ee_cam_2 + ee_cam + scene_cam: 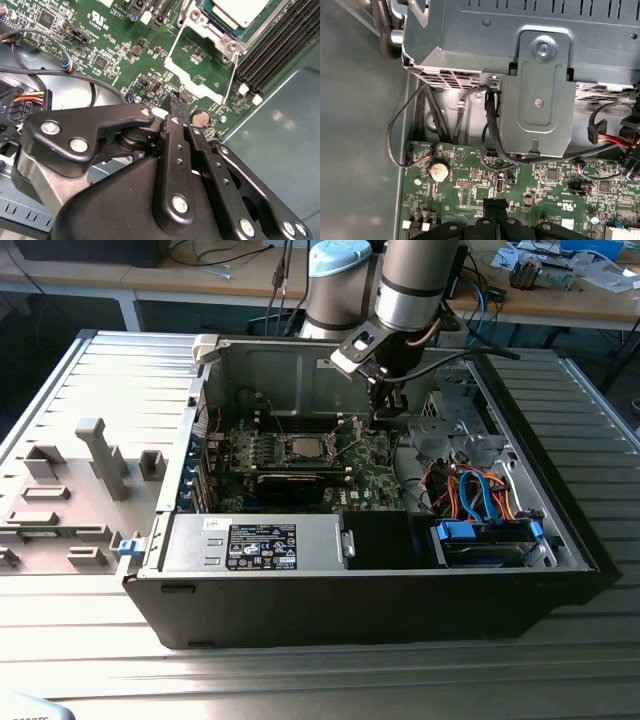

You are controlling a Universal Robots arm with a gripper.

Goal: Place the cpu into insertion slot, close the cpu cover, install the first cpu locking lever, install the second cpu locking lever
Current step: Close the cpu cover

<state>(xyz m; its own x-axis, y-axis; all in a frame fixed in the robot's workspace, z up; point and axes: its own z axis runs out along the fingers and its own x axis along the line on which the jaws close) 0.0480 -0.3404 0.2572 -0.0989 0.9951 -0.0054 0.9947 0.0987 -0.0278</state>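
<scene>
The cpu (235, 10) lies flat in the insertion slot (232, 46) on the green motherboard, silvery top up; in the exterior view the cpu (305, 447) shows mid-board. The cpu cover (192, 82) is swung open and tilted up off the socket, board showing through its window. A thin wire lever (233, 75) runs along the cover's edge. My gripper (176, 100) hangs just above the board beside the raised cover's free edge, shut with nothing held. In the first wrist view the gripper (495, 204) has its fingertips pressed together over the board. In the exterior view the gripper (385, 412) is right of the socket.
Black memory slots (280, 45) flank the socket. A coin battery (439, 171) and black cables (490, 130) lie near the fingertips. A grey drive cage (535, 90) rises close by on the right. The power supply (255, 540) and blue drive bay (485, 540) line the case front.
</scene>
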